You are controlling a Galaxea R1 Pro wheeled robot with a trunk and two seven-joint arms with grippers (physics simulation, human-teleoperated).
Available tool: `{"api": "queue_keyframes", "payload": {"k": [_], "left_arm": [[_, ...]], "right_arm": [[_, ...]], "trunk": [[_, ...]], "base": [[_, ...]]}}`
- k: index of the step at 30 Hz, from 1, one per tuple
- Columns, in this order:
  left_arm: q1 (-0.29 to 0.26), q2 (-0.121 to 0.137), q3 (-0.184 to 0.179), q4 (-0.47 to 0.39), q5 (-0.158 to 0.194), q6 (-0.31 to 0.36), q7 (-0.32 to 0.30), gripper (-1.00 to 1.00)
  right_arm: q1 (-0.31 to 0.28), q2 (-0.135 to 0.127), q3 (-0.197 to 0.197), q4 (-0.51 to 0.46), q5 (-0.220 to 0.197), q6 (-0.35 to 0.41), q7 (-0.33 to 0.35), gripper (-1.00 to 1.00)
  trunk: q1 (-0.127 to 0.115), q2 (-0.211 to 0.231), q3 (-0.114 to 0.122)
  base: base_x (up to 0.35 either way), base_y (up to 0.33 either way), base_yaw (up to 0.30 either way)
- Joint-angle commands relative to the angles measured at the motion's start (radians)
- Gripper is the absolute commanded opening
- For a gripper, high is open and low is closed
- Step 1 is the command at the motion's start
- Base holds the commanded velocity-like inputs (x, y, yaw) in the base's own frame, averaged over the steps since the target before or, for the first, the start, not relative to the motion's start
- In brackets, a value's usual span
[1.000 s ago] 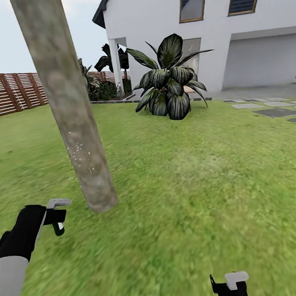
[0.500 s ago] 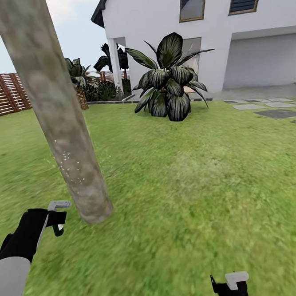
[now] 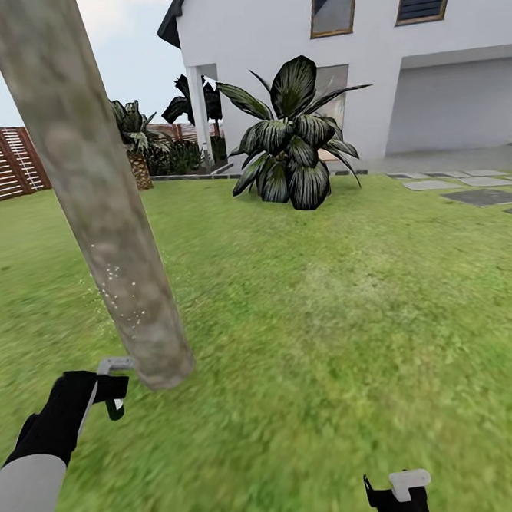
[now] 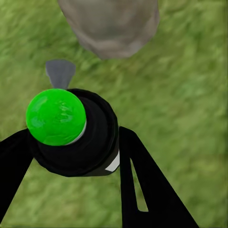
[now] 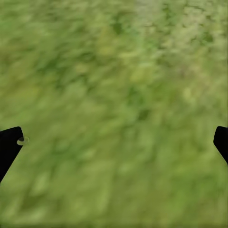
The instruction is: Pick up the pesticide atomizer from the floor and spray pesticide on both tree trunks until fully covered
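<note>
Fingers [image 4: 147, 185] of the left gripper [image 4: 71, 156] clamp the green-capped pesticide atomizer [image 4: 71, 128] beside the speckled tree trunk [image 3: 107, 221], spraying apparently underway, higher bark next; right gripper [image 5: 114, 142] spread wide.

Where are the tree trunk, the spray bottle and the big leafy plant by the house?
tree trunk [image 3: 109, 244], head view, middle of the pale column.
pesticide atomizer [image 4: 57, 116], left wrist view, its green round top.
leafy plant [image 3: 293, 141], head view, centre of its dark striped leaves.
</note>
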Motion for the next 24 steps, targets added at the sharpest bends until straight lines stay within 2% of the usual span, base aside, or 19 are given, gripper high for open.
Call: {"api": "queue_keyframes", "payload": {"k": [1,5,7,8,10,11,14,15,17,19,22,24], "left_arm": [[0.000,0.003,0.000,-0.003,0.000,0.001,0.000,-1.00],[0.004,0.015,0.022,-0.011,-0.002,-0.004,0.010,-1.00],[0.019,0.011,0.033,-0.002,0.000,-0.069,0.028,-1.00],[0.026,0.008,0.035,0.049,0.003,-0.133,0.041,-1.00],[0.033,0.003,0.038,0.130,0.008,-0.210,0.086,-1.00],[0.033,-0.004,0.037,0.142,0.009,-0.229,0.106,-1.00],[0.034,-0.019,0.038,0.141,0.011,-0.246,0.186,-1.00],[0.034,-0.020,0.038,0.141,0.011,-0.247,0.195,-1.00],[0.035,-0.024,0.039,0.140,0.013,-0.248,0.206,-1.00],[0.034,-0.041,0.042,0.136,0.012,-0.249,0.211,-1.00],[0.035,-0.050,0.044,0.135,0.012,-0.249,0.212,-1.00],[0.035,-0.066,0.044,0.134,0.012,-0.249,0.213,-1.00]], "right_arm": [[0.000,0.000,0.000,0.000,0.000,0.000,0.000,1.00],[0.000,0.000,0.000,0.000,0.000,0.000,0.000,1.00],[0.000,0.000,0.000,0.000,0.000,0.000,0.000,1.00],[0.000,0.001,0.000,0.000,0.000,0.000,-0.001,1.00],[0.000,0.002,0.000,0.000,0.001,0.000,-0.001,1.00],[0.000,0.003,0.000,0.000,0.001,0.000,-0.001,1.00],[0.000,0.003,0.001,0.000,0.001,0.000,0.000,1.00],[0.000,0.003,0.001,0.000,0.001,0.000,0.000,1.00],[0.000,0.003,0.000,0.000,0.000,0.000,0.000,1.00],[0.000,0.003,0.000,0.000,0.000,0.000,-0.001,1.00],[0.000,0.003,0.000,0.000,0.001,0.000,-0.001,1.00],[0.000,0.003,0.000,0.000,0.001,0.000,-0.001,1.00]], "trunk": [[0.000,0.000,0.000],[0.000,0.000,0.000],[0.000,0.000,0.000],[0.000,0.000,0.000],[0.000,0.000,0.000],[0.000,0.000,0.000],[0.000,0.000,0.000],[0.000,0.000,0.000],[0.000,0.000,0.000],[0.000,0.000,0.000],[0.000,0.000,0.000],[0.000,0.000,0.000]], "base": [[0.000,0.000,0.000],[0.000,0.000,0.000],[0.000,0.000,0.003],[0.041,-0.132,0.125],[0.073,-0.217,0.225],[0.092,-0.250,0.264],[0.106,-0.258,0.271],[0.112,-0.261,0.208],[0.133,-0.259,0.080],[0.191,-0.230,0.016],[0.229,-0.195,0.002],[0.231,-0.194,0.000]]}}
